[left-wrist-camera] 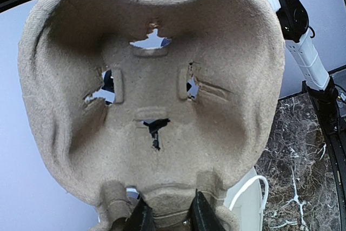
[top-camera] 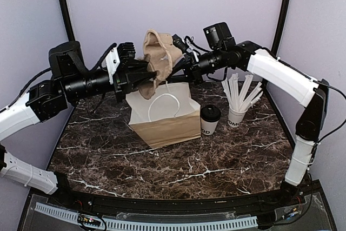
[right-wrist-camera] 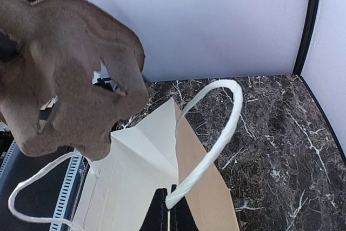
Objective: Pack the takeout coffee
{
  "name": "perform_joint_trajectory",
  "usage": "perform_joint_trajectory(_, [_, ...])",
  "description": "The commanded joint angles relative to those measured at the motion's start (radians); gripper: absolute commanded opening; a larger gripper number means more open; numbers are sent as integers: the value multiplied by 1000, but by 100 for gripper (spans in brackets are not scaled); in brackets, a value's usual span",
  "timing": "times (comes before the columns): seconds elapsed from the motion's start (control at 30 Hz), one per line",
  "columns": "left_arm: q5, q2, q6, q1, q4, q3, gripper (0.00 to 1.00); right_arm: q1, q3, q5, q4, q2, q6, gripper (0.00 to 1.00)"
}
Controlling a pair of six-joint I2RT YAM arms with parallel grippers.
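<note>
above the bag (top-camera: 165, 118), left gripper (left-wrist-camera: 170, 217) pinches carrier (left-wrist-camera: 151, 41).

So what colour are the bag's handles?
White handles on a brown bag; right wrist view shows them best.

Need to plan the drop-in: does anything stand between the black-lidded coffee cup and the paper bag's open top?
Yes: the pulp cup carrier, pinched by the left gripper, hangs above the mouth of the paper bag, whose handle the right gripper grips. Nothing sits between the coffee cup and the bag's side.
</note>
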Motion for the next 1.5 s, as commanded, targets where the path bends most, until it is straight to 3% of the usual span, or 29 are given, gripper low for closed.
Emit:
perform_joint_trajectory(0.0, [-22, -23, 36, 6, 72, -17, 21, 13, -18, -32, 27, -26, 3, 0])
perform_joint_trajectory(0.33, [-10, 11, 24, 6, 216, -144, 21, 16, -17, -32, 31, -28, 18, 0])
perform_joint_trajectory(0.5, [46, 15, 3, 5, 196, -157, 21, 16, -18, -7, 30, -32, 19, 0])
perform_joint_trajectory(0.73, [104, 16, -49, 5, -10, -119, 22, 16, -5, 49, 38, -25, 39, 0])
perform_joint_trajectory(1.23, [-70, 174, -161, 5, -601, 165, 22, 16, 6, 45, 14, -24, 36, 0])
perform_joint_trajectory(1.47, [-200, 207, -126, -2, -625, 239, 22, 16, 1, 23, 10, -12, 51, 0])
